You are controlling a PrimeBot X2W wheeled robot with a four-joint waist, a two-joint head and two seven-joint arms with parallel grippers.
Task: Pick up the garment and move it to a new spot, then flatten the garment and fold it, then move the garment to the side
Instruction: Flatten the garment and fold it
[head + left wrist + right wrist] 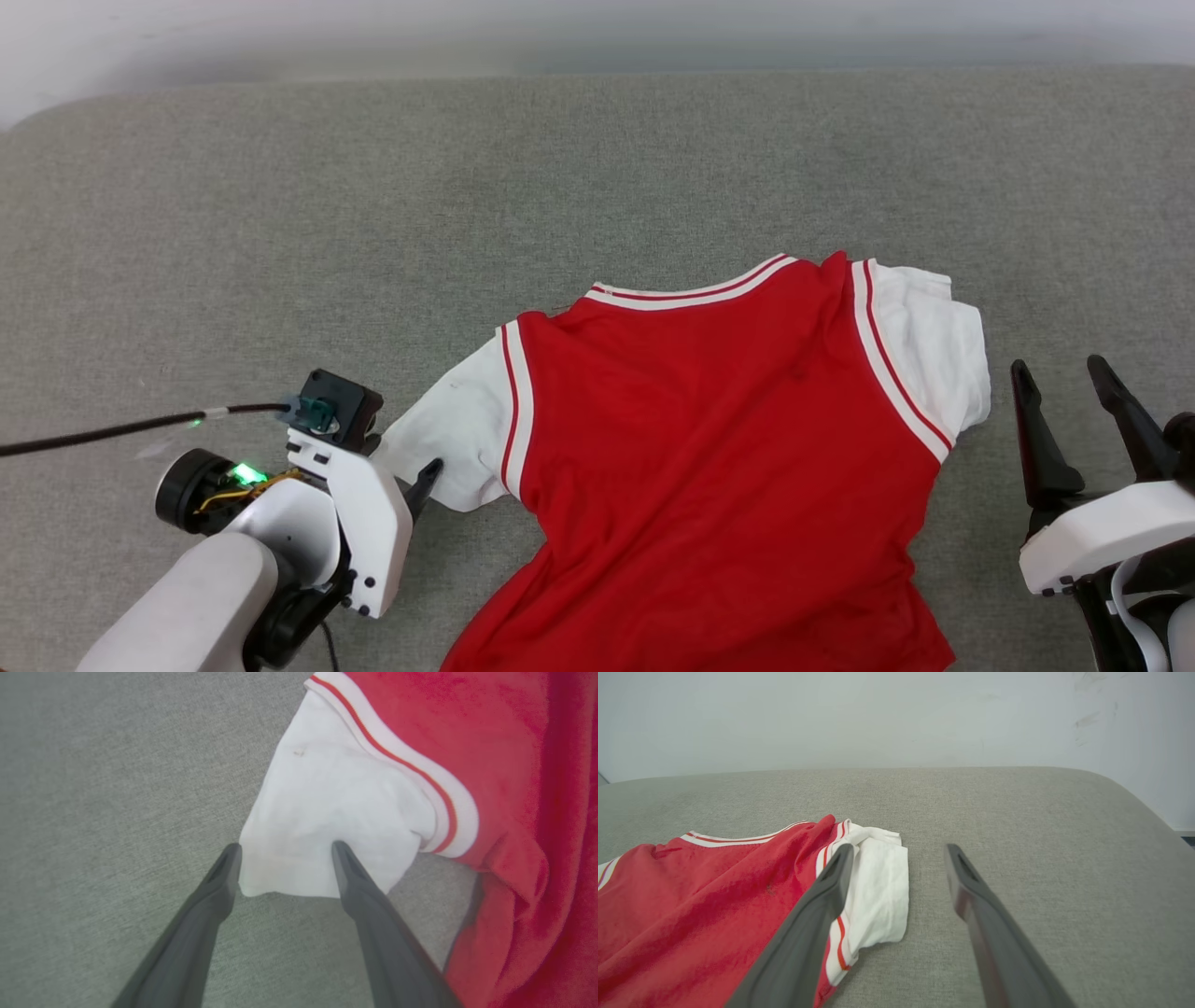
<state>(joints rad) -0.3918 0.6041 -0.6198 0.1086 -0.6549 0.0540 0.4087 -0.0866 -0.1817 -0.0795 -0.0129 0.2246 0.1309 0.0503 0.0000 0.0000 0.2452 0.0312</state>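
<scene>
On the grey bench (pixel 280 205), the garment (pixel 719 448), seemingly light and limp, offers a white sleeve hem (pixel 289 879) to the open left claw (pixel 286 847); the right claw (pixel 899 848) gapes empty.

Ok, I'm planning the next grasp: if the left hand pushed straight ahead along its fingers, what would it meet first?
The white short sleeve of the red jersey T-shirt. The open left hand sits right at the sleeve's edge, though whether they touch is unclear.

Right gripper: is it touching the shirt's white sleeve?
Apart. The head view shows a strip of grey cushion between the sleeve and the open right gripper, whose nearest finger stands clear of the cloth.
</scene>
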